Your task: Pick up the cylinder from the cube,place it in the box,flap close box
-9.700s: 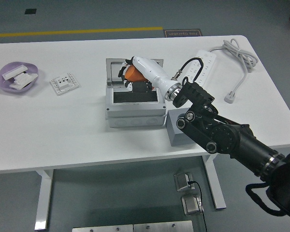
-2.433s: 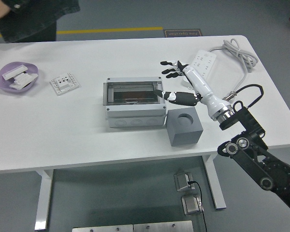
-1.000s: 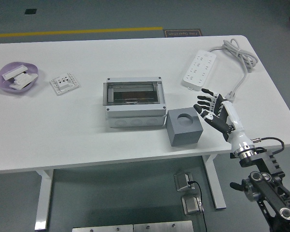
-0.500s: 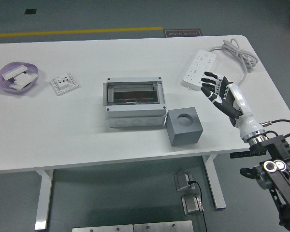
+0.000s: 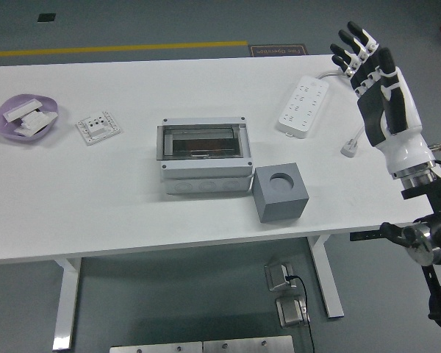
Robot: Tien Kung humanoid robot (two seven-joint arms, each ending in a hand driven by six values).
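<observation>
While nothing is being held, this is the table as it stands:
Right hand (image 5: 378,81): one, raised right of the box, fingers spread, holding nothing.
Box (image 5: 203,155): one, mid-table, clear flap down.
Cube (image 5: 280,193): one, just right of the box's front corner, round socket bare.
Cylinder: cannot tell where.
Power strip (image 5: 303,107): one, right of the box.
Bowl (image 5: 26,118): one, far left of the box.
Socket plate (image 5: 98,126): one, left of the box.
</observation>
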